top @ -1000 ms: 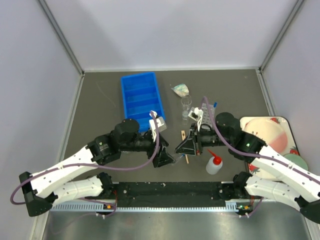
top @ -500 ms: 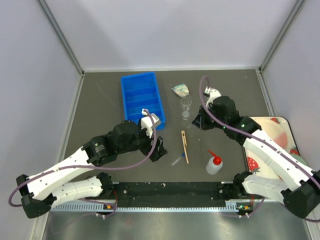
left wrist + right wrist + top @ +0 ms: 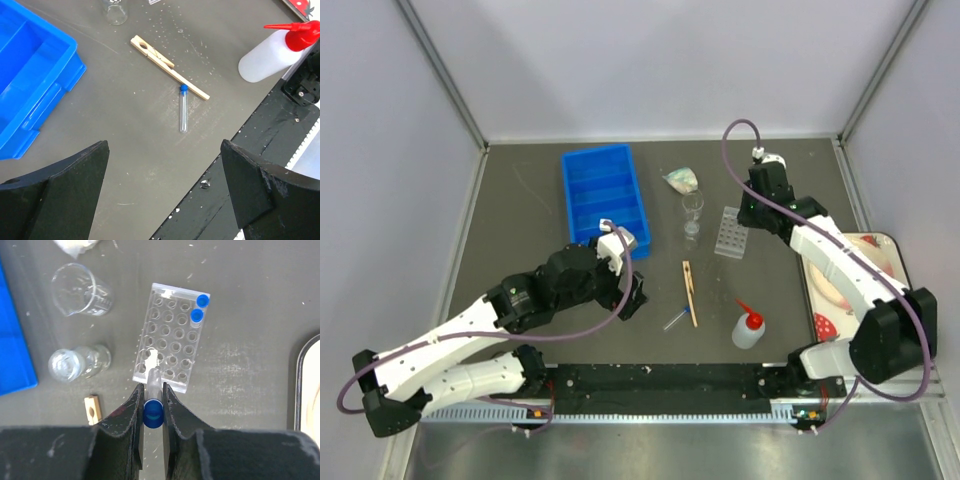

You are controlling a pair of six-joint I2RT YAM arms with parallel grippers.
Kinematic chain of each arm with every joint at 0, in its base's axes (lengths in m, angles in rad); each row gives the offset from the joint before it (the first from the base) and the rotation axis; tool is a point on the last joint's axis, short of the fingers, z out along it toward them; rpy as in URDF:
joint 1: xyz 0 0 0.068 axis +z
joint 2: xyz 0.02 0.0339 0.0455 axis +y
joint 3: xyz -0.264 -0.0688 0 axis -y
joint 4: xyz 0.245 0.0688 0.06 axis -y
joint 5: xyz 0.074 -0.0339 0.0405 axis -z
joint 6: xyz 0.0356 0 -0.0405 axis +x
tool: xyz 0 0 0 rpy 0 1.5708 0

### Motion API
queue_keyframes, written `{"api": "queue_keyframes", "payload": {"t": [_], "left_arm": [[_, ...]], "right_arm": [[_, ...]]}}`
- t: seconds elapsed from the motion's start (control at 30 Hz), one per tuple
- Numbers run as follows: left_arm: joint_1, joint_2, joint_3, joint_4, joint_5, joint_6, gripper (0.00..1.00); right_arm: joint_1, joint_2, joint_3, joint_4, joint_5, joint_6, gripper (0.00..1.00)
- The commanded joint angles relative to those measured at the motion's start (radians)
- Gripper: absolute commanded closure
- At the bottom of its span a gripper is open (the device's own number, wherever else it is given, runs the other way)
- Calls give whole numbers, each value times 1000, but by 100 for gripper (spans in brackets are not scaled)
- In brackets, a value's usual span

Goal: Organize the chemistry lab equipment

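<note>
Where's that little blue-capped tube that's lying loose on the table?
In the top view, the tube lies flat near the front of the table, its cap beside the near end of the wooden clamp, with the squeeze bottle further right.

The surface (image 3: 520, 220) is dark grey with white specks. The bin (image 3: 604, 200) is bright blue. The squeeze bottle (image 3: 748, 328) is white with a red nozzle. The clamp (image 3: 169, 67) is pale wood. The loose tube (image 3: 183, 107) is clear with a blue cap. The clear rack (image 3: 172, 335) shows two blue caps. The tray (image 3: 823, 318) has red strawberries.
</note>
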Motion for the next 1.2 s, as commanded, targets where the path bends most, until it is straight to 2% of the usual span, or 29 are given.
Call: {"api": "queue_keyframes", "payload": {"t": [0.0, 0.43, 1.17], "left_arm": [[1, -29, -9, -5, -60, -9, 1], [1, -75, -21, -3, -78, -35, 1], [1, -59, -15, -3, -86, -29, 1]], "right_arm": [[-31, 58, 68, 5, 81, 12, 100], [-77, 207, 134, 21, 101, 11, 100], [-111, 306, 107, 84, 84, 3, 100]]}}
